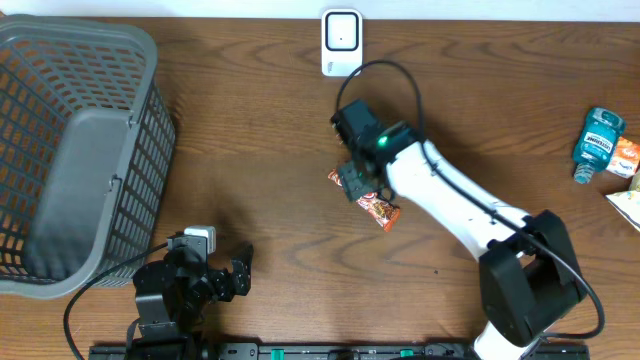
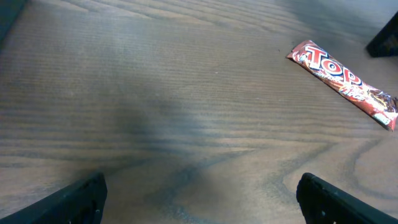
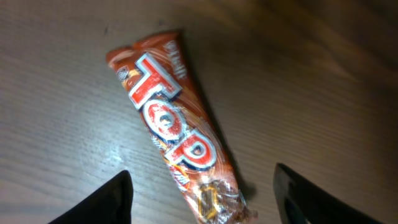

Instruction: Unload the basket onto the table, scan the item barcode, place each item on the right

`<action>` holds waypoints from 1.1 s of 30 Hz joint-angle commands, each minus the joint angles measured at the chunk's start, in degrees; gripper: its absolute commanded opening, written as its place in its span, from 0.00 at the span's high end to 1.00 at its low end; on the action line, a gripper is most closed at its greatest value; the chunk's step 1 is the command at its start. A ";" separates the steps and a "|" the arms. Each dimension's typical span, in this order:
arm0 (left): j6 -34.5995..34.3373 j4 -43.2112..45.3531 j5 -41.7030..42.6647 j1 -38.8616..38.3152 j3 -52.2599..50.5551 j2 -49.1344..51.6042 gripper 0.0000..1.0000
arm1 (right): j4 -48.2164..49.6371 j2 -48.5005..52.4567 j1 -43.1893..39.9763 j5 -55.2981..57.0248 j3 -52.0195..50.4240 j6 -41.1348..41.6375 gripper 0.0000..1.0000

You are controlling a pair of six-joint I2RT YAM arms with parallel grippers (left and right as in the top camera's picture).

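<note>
The item is a red "TOP" snack bar (image 1: 379, 208) lying flat on the wooden table, printed side up; no barcode shows. In the right wrist view the bar (image 3: 169, 118) runs diagonally, and its lower end lies between the two fingers. My right gripper (image 3: 205, 202) hangs just above that end, open, with a gap on both sides. From overhead the right gripper (image 1: 358, 181) covers the bar's upper-left part. The white scanner (image 1: 341, 42) stands at the table's far edge. My left gripper (image 2: 199, 199) is open near the front edge and holds nothing. The bar (image 2: 345, 81) lies far off to its upper right.
A grey mesh basket (image 1: 60, 150) fills the left side. At the right edge sit a teal mouthwash bottle (image 1: 597, 140), an orange packet (image 1: 627, 157) and a pale package (image 1: 628, 207). A cable loops above the right arm (image 1: 450, 195).
</note>
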 commanded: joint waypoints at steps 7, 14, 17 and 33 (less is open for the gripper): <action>-0.07 -0.17 0.13 0.17 0.07 -0.04 0.02 | 7.96 -0.13 0.15 1.33 -9.49 -9.79 0.33; -0.07 -0.17 0.13 0.17 0.07 -0.04 0.02 | 9.86 -0.04 0.87 -4.33 -10.36 -14.23 0.34; -0.07 -0.17 0.11 0.17 0.07 -0.04 0.02 | 11.58 0.33 0.92 -3.76 -10.36 -15.67 0.31; -0.07 -0.17 0.11 0.17 0.07 -0.04 0.02 | 8.22 15.58 0.72 -2.60 -10.05 -14.82 0.99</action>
